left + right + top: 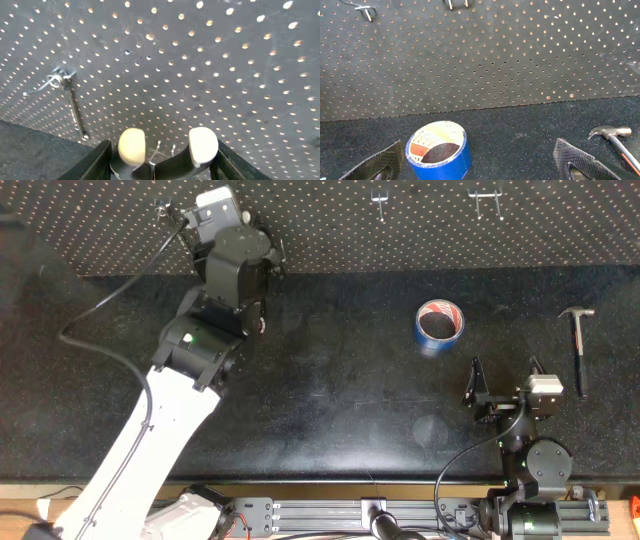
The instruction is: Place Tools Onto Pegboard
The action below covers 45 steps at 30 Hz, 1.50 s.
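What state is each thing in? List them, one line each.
Tape: flat on the table, not hung.
Hammer: lying on the table, head toward the pegboard.
Slim tool: hanging from a hook.
Right hooks: empty.
Left hand: closed on a tool, at the pegboard.
Right hand: open, empty, near the tape.

Pegboard [400, 230] standing behind the table [340, 390], hooks [380, 202] sitting on the pegboard, tape roll [439, 326] lying on the table, hammer [578, 345] lying right of it.

tape roll [439, 150] stands between right tool [504, 367] and pegboard [480, 60].
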Tool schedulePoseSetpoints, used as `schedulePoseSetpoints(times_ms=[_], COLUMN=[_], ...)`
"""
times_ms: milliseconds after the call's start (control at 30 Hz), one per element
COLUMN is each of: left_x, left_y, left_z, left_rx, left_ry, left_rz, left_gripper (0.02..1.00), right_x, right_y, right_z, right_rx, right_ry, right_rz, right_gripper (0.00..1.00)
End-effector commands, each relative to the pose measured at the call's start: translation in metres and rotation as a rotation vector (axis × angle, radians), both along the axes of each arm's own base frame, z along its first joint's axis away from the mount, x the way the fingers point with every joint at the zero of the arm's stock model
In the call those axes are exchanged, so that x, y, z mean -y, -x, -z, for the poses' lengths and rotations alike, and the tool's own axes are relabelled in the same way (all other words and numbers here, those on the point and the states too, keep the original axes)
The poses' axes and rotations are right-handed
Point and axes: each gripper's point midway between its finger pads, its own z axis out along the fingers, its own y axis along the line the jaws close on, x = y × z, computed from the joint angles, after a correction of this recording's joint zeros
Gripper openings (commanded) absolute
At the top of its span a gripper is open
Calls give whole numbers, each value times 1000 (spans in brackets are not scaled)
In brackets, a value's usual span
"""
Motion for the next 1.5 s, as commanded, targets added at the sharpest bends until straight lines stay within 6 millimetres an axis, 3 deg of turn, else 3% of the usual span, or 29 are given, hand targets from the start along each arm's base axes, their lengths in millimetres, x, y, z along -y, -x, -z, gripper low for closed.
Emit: schedulePoseSetpoints(times_ms=[33,100,267,400,667,767,1167,1500], left_x=[1,10,12,18,4,17,17,22], left_y=[-25,-37,-41,-57,-69,-78,-69,-72], left_z=[3,8,18,33,40,49,69,108], left_rx=[43,52,34,35,34,32,-61,-161], left_ry=[-34,-17,-25,-25,-18,9,-18,-40], left_rz=[-32,-9,-10,-12,-41,14,30,54], left_gripper=[29,29,29,27,29,29,51,29], right_x=[-1,-1,-1,-1,-1,-1,-1,-1], right_y=[0,0,0,0,0,0,0,0], right_z=[1,1,1,1,1,1,1,1], right_rx=[-1,-1,-1,-1,-1,-1,-1,-1], right_ry=[-11,-11,-11,-11,-11,-11,-11,-11], right_rz=[-5,-5,-5,-5,-5,-5,-5,-5], right_gripper=[974,976,976,976,974,976,976,976])
